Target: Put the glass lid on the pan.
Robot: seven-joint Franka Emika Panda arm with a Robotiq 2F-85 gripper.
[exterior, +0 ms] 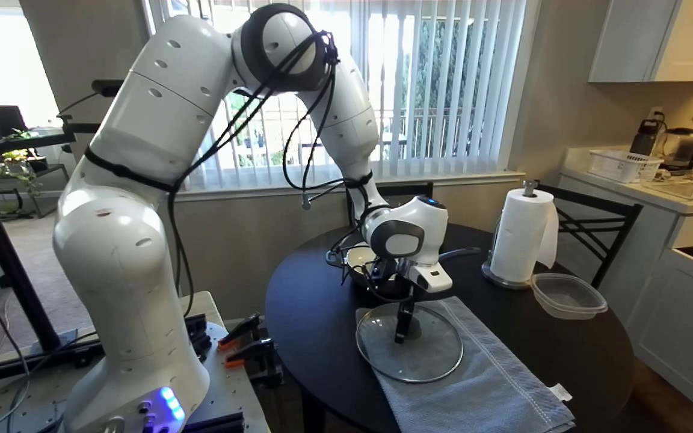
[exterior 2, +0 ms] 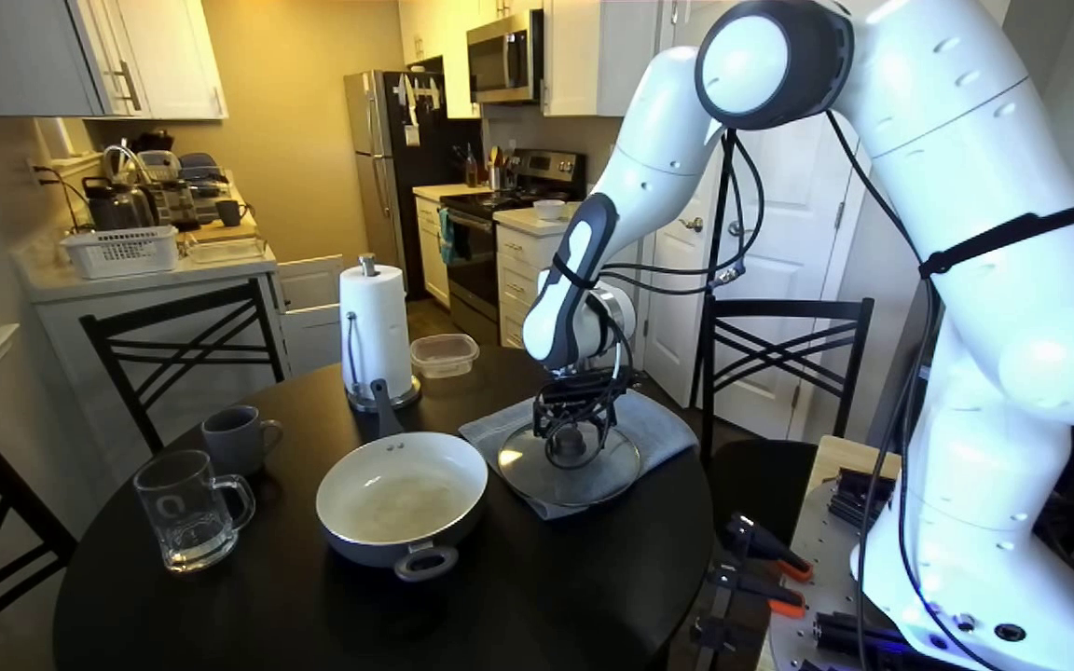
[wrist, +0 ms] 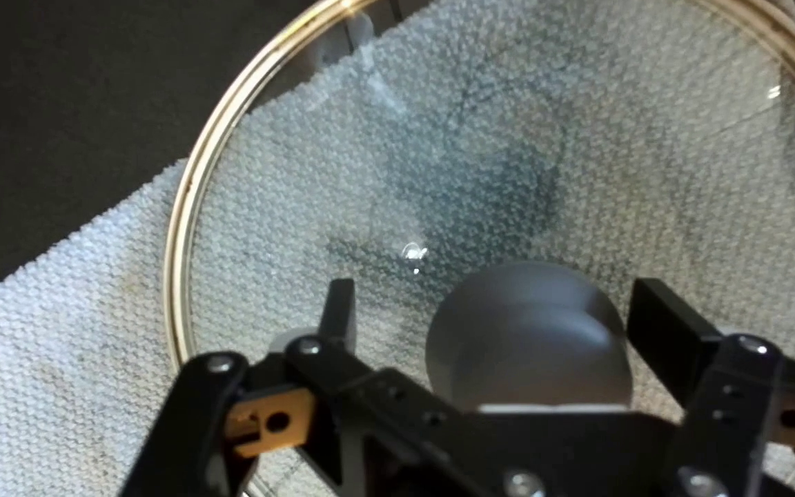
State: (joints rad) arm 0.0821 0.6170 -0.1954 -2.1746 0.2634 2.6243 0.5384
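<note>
On the dark surface (exterior 2: 560, 580), the glass lid (exterior: 431, 356) lies on a grey cloth (exterior: 479, 400) near the pan (exterior 2: 404, 494). The fingers (wrist: 670, 338) are spread about its knob (wrist: 530, 331); their height is hard to judge. Centre them, then pinch and lift level.

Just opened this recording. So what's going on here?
A robot arm holds its open gripper at the glass lid, its fingers on either side of the dark knob. It hasn't clamped yet: in the wrist view a gap shows between the knob and one finger. The lid lies mostly over a grey-blue towel on the dark table. The pan stands beside the towel, uncovered. So the lid isn't on yet; judging by that pose, grasping the knob is probably next.
</note>
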